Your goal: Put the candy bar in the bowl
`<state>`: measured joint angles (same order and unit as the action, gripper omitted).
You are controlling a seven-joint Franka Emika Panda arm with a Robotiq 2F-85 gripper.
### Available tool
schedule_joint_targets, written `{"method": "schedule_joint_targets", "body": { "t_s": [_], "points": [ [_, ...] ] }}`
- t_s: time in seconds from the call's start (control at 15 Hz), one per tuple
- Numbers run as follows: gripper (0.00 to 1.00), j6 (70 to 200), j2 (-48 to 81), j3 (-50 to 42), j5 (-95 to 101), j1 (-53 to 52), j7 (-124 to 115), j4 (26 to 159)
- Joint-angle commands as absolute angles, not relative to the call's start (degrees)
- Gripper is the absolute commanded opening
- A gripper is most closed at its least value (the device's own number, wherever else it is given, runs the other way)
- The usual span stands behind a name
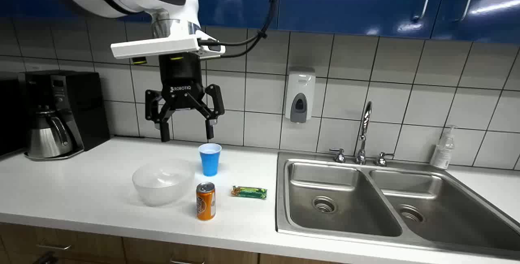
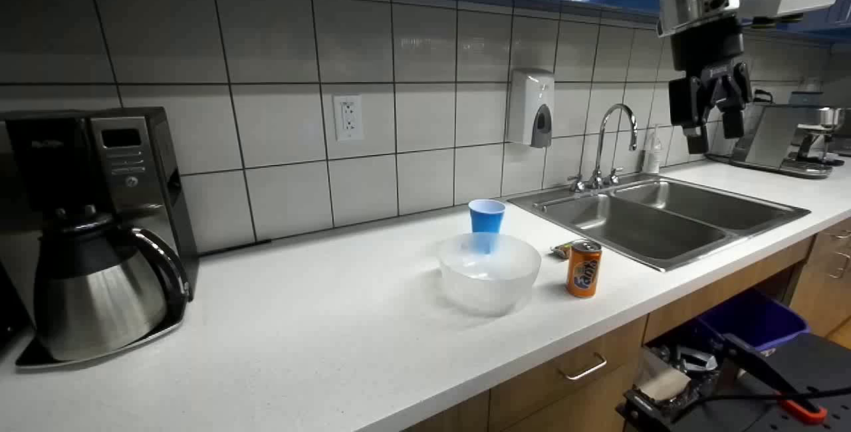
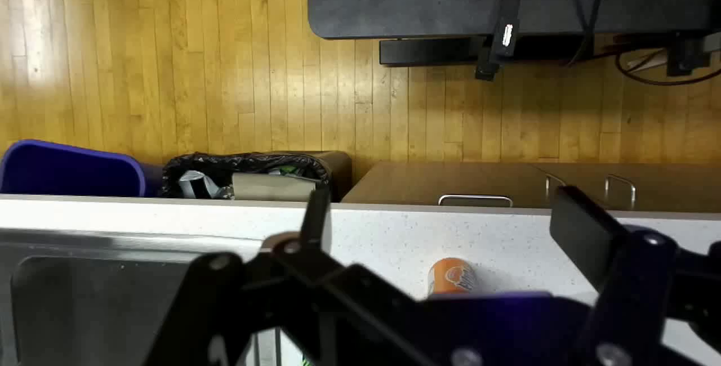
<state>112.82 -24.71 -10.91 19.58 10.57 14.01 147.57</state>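
The candy bar (image 1: 249, 192) lies flat on the white counter in its green wrapper, left of the sink in an exterior view. It shows partly behind the can in an exterior view (image 2: 560, 250). Only a sliver of green shows at the bottom of the wrist view. The bowl (image 1: 162, 187), wide and translucent whitish, stands upright on the counter; it also shows in an exterior view (image 2: 488, 279) and looks empty. My gripper (image 1: 187, 130) is open and empty, high above the counter, touching nothing. It also shows in an exterior view (image 2: 715, 133) and the wrist view (image 3: 445, 225).
An orange can (image 1: 206, 202) stands between bowl and candy bar, nearer the counter's front edge. A blue cup (image 1: 210, 160) stands behind. A double steel sink (image 1: 281, 199) with a faucet (image 1: 363, 130) is to the right, a coffee maker (image 1: 61, 109) to the left.
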Motion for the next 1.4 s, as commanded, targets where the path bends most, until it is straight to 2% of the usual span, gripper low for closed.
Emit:
{"method": "schedule_joint_targets", "body": {
  "t_s": [0.0,0.73,1.33],
  "points": [
    [1.00,112.6,-24.7,-11.0,19.6,10.4,14.0,147.5],
    [1.00,113.0,-24.4,-11.0,19.7,10.6,13.4,147.7],
    [1.00,134.3,-21.1,-16.0,14.5,15.8,1.3,150.3]
  ]
}}
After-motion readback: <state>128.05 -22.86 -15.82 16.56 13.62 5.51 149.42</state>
